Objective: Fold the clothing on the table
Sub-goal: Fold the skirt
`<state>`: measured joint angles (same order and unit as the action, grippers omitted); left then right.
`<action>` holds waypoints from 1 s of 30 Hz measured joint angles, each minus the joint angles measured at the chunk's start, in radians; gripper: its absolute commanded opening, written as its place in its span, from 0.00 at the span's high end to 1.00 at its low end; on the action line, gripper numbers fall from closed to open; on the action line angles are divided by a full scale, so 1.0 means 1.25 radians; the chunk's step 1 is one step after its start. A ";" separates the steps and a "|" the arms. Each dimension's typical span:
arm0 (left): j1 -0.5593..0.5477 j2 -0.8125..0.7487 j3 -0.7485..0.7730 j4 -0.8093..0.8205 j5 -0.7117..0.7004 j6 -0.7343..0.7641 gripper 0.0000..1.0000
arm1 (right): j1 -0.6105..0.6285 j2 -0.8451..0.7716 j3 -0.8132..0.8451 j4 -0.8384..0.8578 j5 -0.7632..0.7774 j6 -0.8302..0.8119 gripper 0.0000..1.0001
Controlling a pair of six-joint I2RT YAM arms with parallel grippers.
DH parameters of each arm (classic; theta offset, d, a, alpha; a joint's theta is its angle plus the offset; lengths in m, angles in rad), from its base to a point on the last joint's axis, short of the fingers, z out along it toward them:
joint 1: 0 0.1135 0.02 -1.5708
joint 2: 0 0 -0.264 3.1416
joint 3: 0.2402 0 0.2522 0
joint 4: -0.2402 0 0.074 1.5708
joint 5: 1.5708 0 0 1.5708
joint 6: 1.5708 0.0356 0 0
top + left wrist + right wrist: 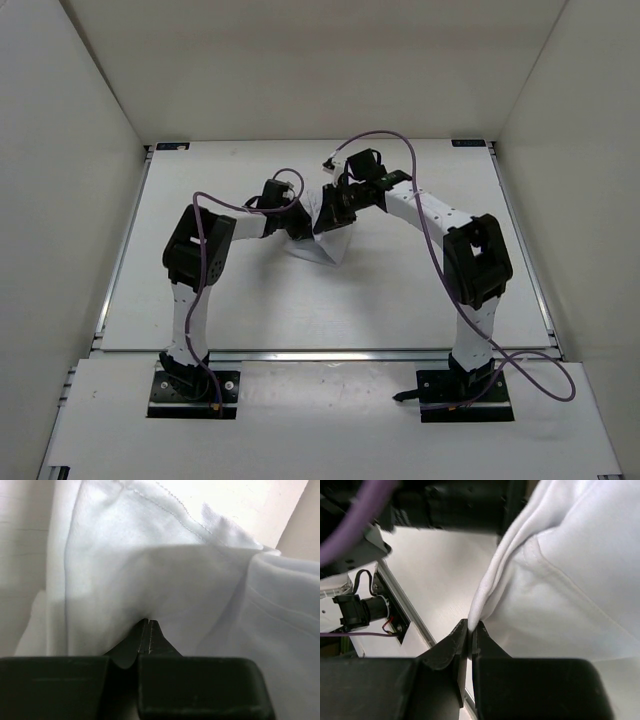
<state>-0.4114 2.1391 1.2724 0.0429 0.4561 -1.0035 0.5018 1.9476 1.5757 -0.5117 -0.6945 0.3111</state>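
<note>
A: Where do we have the cloth (pixel 324 243)?
B: Middle of the table (pixel 410 295), bunched up.
A: Jaws?
B: We see the left gripper (pixel 148 626) clamped on a fold, the right gripper (pixel 471 628) clamped on an edge, just beside it.

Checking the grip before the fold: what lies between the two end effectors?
Only the clothing: the top view shows it bunched between the left end effector and the right end effector; each wrist view shows jaws shut on fabric.
</note>
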 measured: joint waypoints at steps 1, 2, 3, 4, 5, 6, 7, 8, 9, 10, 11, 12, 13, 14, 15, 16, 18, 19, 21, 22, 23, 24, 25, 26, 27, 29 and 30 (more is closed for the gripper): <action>0.008 -0.002 -0.005 0.003 0.011 -0.001 1.00 | 0.000 0.001 -0.002 -0.001 0.002 0.000 1.00; 0.016 -0.003 -0.009 0.005 0.023 -0.004 1.00 | -0.002 0.002 -0.002 -0.006 0.005 0.000 1.00; 0.025 -0.006 -0.014 0.012 0.034 -0.006 1.00 | -0.005 0.002 -0.002 -0.009 0.008 0.000 1.00; 0.035 -0.011 -0.022 0.016 0.043 -0.009 1.00 | -0.010 0.002 -0.002 -0.011 0.013 0.000 1.00; 0.045 -0.018 -0.031 0.021 0.051 -0.010 1.00 | -0.016 0.002 -0.002 -0.014 0.020 0.000 1.00; 0.056 -0.028 -0.042 0.026 0.058 -0.012 1.00 | -0.022 0.003 -0.002 -0.017 0.025 0.001 1.00; 0.065 -0.039 -0.053 0.031 0.064 -0.015 1.00 | -0.029 0.005 -0.002 -0.018 0.028 0.002 1.00; 0.074 -0.053 -0.066 0.035 0.068 -0.017 1.00 | -0.035 0.008 -0.002 -0.017 0.031 0.003 0.99; 0.084 -0.072 -0.081 0.039 0.071 -0.021 1.00 | -0.038 0.012 -0.002 -0.017 0.033 0.003 1.00; 0.094 -0.092 -0.096 0.043 0.073 -0.022 1.00 | -0.042 0.016 -0.002 -0.017 0.035 0.004 1.00; 0.105 -0.116 -0.110 0.045 0.075 -0.023 1.00 | -0.045 0.021 -0.002 -0.017 0.037 0.005 1.00; 0.114 -0.137 -0.119 0.044 0.077 -0.022 1.00 | -0.044 0.027 0.000 -0.018 0.038 0.006 1.00; 0.125 -0.159 -0.125 0.041 0.078 -0.017 1.00 | -0.040 0.036 0.005 -0.020 0.038 0.006 1.00; 0.136 -0.180 -0.130 0.038 0.078 -0.011 1.00 | -0.036 0.045 0.012 -0.021 0.037 0.006 1.00; 0.143 -0.198 -0.134 0.036 0.078 -0.005 1.00 | -0.030 0.055 0.021 -0.022 0.037 0.007 1.00; 0.151 -0.215 -0.140 0.032 0.078 0.002 1.00 | -0.023 0.067 0.033 -0.024 0.037 0.007 1.00; 0.165 -0.245 -0.156 0.011 0.065 0.023 1.00 | -0.011 0.090 0.058 -0.028 0.038 0.006 1.00; 0.169 -0.254 -0.162 -0.002 0.056 0.034 1.00 | -0.006 0.100 0.070 -0.031 0.038 0.006 1.00; 0.170 -0.262 -0.180 -0.027 0.037 0.050 1.00 | 0.000 0.117 0.095 -0.040 0.038 0.006 1.00; 0.168 -0.264 -0.194 -0.036 0.026 0.057 1.00 | 0.004 0.125 0.107 -0.042 0.038 0.006 1.00; 0.166 -0.264 -0.208 -0.050 0.016 0.062 1.00 | 0.007 0.130 0.117 -0.043 0.040 0.006 1.00; 0.163 -0.263 -0.219 -0.067 0.004 0.067 1.00 | 0.009 0.135 0.124 -0.045 0.041 0.006 1.00; 0.160 -0.262 -0.228 -0.085 -0.006 0.073 1.00 | 0.012 0.138 0.130 -0.048 0.041 0.006 0.99; 0.157 -0.260 -0.230 -0.103 -0.013 0.080 1.00 | 0.012 0.142 0.138 -0.052 0.041 0.006 1.00; 0.154 -0.257 -0.230 -0.111 -0.018 0.085 1.00 | 0.013 0.146 0.146 -0.054 0.040 0.006 1.00; 0.149 -0.252 -0.231 -0.117 -0.023 0.091 1.00 | 0.018 0.160 0.171 -0.063 0.041 0.006 0.99; 0.147 -0.250 -0.231 -0.117 -0.024 0.094 1.00 | 0.019 0.169 0.184 -0.064 0.041 0.006 0.99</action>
<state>-0.2276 1.8263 0.9840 -0.1036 0.4255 -0.8856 0.5259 2.1593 1.8057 -0.5922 -0.6437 0.3187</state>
